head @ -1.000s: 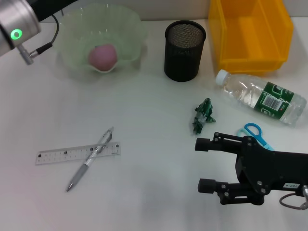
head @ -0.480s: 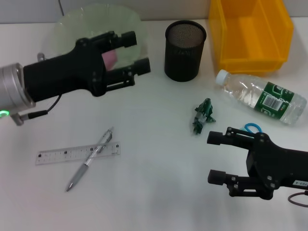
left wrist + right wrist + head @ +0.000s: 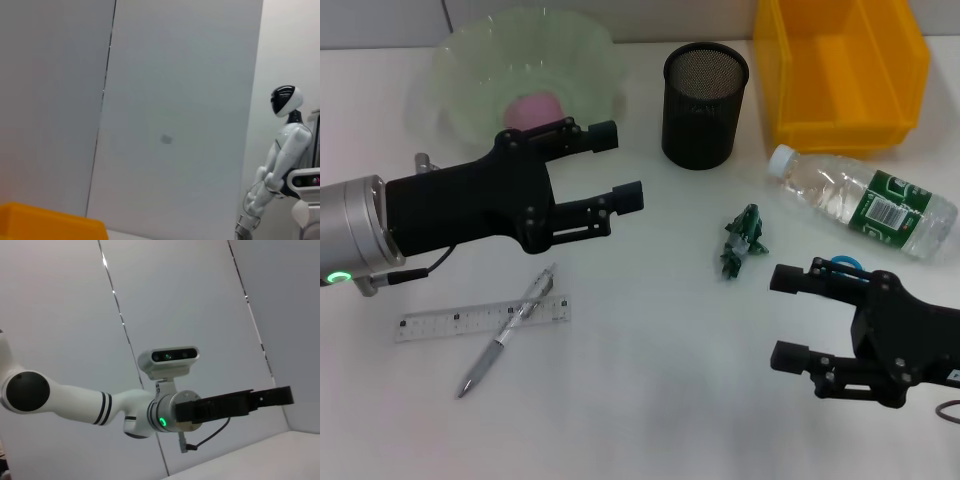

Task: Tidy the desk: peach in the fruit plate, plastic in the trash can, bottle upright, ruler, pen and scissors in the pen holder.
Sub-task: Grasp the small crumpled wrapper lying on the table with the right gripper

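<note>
A pink peach (image 3: pixel 533 108) lies in the pale green fruit plate (image 3: pixel 460 100) at the back left. My left gripper (image 3: pixel 618 165) hovers open just in front of the plate, empty. The clear ruler (image 3: pixel 440 322) lies at the front left with the pen (image 3: pixel 510 328) across it. A black mesh pen holder (image 3: pixel 704 105) stands at the back centre. Green crumpled plastic (image 3: pixel 742 240) lies mid-table. The bottle (image 3: pixel 865 200) lies on its side at right. My right gripper (image 3: pixel 786 317) is open and empty at the front right, covering most of the blue-handled scissors (image 3: pixel 842 265).
A yellow bin (image 3: pixel 840 70), the trash can, stands at the back right; its corner (image 3: pixel 50 222) shows in the left wrist view. The right wrist view shows my left arm's gripper (image 3: pixel 250 400) farther off. A white humanoid robot (image 3: pixel 280 150) stands in the background.
My left arm swung in from the far left, passed over the plate and came down in front of it, leaving most of the peach in view. My right gripper drifted to the right.
</note>
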### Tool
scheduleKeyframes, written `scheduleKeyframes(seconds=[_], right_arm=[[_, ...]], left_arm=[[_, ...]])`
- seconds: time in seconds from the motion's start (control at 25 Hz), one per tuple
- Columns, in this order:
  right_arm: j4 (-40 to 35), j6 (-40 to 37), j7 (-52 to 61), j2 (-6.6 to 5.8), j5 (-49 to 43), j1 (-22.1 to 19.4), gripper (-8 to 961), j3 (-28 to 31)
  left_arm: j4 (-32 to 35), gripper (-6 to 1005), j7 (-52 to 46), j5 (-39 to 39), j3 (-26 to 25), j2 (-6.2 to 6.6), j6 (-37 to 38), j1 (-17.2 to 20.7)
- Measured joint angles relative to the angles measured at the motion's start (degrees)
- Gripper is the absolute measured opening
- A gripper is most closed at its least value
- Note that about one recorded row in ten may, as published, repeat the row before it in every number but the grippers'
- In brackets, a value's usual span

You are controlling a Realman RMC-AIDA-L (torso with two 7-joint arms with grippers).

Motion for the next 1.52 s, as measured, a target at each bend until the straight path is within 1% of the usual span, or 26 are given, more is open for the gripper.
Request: scheduleKeyframes(seconds=[0.44,0.56,0.6,0.64,0.68,0.76,0.88,1.08,1.16,1.2,1.24,1.28,1.36,1.4,1.44,1.52], right_arm=[[-1.9,-1.4,0.4,-0.02,0.0,-1.3,803,2.7],[-3.7,-1.0,3.2,-0.01,-0.1,-1.5,803,3.4],[-6.4,-1.2,6.6,-0.05,-0.1,-1.5,803,3.7],[-6.4,-1.2,6.6,-0.05,-0.1,-1.5,803,3.7],[-8.2,-1.5,8.2,-0.05,-0.1,-1.5,803,4.0],[-12.8,-2.2,13.1,0.1,-0.1,-1.6,803,5.0],[-22.6,-0.8,25.3,0.12,-0.1,-1.3,803,7.1],[-38.5,1.6,44.0,-0.74,-1.5,0.2,803,7.2],[-45.1,1.9,51.5,-0.99,-4.6,1.6,803,5.8],[-49.7,2.3,58.3,-1.58,-8.0,3.6,803,3.8],[-49.7,2.3,58.3,-1.58,-8.0,3.6,803,3.8],[-51.2,2.5,61.5,-2.04,-9.8,4.8,803,2.7],[-52.1,2.4,66.9,-3.15,-12.9,7.5,803,1.0],[-51.4,1.9,72.3,-4.25,-16.1,10.6,803,-0.5],[-51.4,1.9,72.3,-4.25,-16.1,10.6,803,-0.5],[-49.5,1.7,76.8,-5.37,-19.2,13.9,803,-2.6]], left_arm=[[-0.1,741,1.7,0.1,0.1,-0.06,0.1,0.7],[-0.1,741,2.0,0.0,-0.1,-0.05,-0.2,0.9],[-0.1,741,2.2,-0.1,-0.1,-0.04,-0.3,0.9],[-0.1,741,2.2,-0.1,-0.1,-0.04,-0.3,0.9],[-0.1,741,2.2,-0.1,-0.1,-0.03,-0.4,0.9],[-0.1,741,2.3,0.0,-0.1,-0.02,-0.5,0.9],[-0.1,741,2.3,0.1,-0.1,-0.01,-0.5,1.0],[-0.1,741,2.3,0.1,0.1,0.0,-0.5,1.2],[-0.1,741,2.3,0.1,0.2,-0.03,-0.6,1.3],[-0.1,741,2.4,0.1,0.3,-0.07,-0.6,1.4],[-0.1,741,2.4,0.1,0.3,-0.07,-0.6,1.4],[-0.1,741,2.6,0.1,0.3,-0.07,-0.6,1.4],[-0.1,741,3.2,0.1,0.3,-0.12,-0.6,1.4],[-0.1,741,3.6,0.1,0.3,-0.13,-0.6,1.4],[-0.1,741,3.9,0.1,0.3,-0.16,-0.6,1.4],[-0.1,741,4.4,0.0,0.4,-0.19,-0.6,1.4]])
